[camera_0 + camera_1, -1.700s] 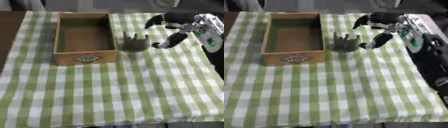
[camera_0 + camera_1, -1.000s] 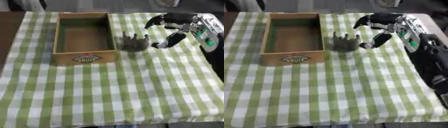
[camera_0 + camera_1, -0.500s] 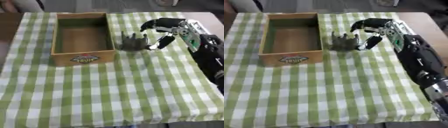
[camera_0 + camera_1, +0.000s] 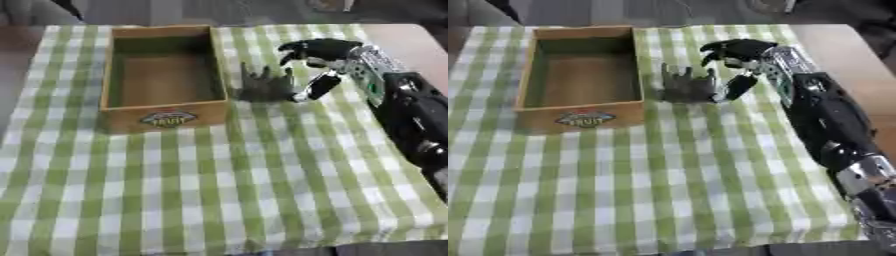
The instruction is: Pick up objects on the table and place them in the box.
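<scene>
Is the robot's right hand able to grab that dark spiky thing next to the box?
Probably yes. The right hand hangs right beside the dark spiky object, its fingers curved and reaching down next to it. Nothing lies between them, and the box sits on its other side.

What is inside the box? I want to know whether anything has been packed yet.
Nothing shows inside the box: only its bare floor. The near wall hides a strip of the floor.

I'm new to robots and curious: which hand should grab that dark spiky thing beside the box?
Probably the right hand: it hovers open right beside the dark object. The left hand shows in neither view.
</scene>
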You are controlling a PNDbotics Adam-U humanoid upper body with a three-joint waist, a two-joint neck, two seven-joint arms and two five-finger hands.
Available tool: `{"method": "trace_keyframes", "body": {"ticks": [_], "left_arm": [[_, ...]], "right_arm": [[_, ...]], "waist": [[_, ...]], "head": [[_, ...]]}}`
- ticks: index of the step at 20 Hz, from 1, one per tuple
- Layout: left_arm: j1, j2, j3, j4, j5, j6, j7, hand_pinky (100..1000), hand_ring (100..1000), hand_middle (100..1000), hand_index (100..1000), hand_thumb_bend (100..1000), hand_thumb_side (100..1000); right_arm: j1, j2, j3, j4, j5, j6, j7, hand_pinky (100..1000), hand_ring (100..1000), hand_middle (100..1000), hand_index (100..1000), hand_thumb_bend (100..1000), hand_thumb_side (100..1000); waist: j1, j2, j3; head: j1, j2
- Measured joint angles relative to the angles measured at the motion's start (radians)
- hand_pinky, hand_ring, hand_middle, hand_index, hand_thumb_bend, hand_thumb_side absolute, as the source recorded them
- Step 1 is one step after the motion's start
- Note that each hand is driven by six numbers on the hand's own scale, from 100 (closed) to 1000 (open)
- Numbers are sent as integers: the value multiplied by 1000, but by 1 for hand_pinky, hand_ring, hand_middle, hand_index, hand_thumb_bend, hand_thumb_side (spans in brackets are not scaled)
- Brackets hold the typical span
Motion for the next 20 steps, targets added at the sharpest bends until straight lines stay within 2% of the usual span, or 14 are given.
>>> {"method": "trace_keyframes", "body": {"ticks": [9,13,16,18,19,20], "left_arm": [[0,0,-2,0,1,-2,-3,546,637,542,581,101,644],[0,0,-2,0,2,-4,-4,546,637,541,581,101,644],[0,-1,-2,0,2,-4,-5,546,637,541,581,101,644],[0,-1,-2,0,2,-4,-5,546,637,542,581,101,644],[0,-1,-2,0,2,-4,-5,546,637,542,581,101,644],[0,-1,-2,0,2,-4,-5,546,637,542,581,101,645]], "right_arm": [[-22,40,0,55,86,4,-36,917,1000,1000,832,467,614],[-34,49,-9,89,111,5,-37,916,1000,1000,785,443,614],[-42,57,-13,100,122,5,-39,912,1000,992,716,406,547],[-44,60,-17,102,127,5,-47,903,1000,977,628,374,457],[-44,61,-18,102,129,6,-52,894,993,955,545,353,381],[-44,62,-18,103,132,7,-59,891,985,944,515,344,347]], "waist": [[8,0,6],[9,-2,10],[8,-6,11],[8,-6,11],[8,-6,11],[8,-6,11]], "head": [[-12,0],[-17,0],[-17,0],[-17,0],[-17,0],[-17,0]]}}
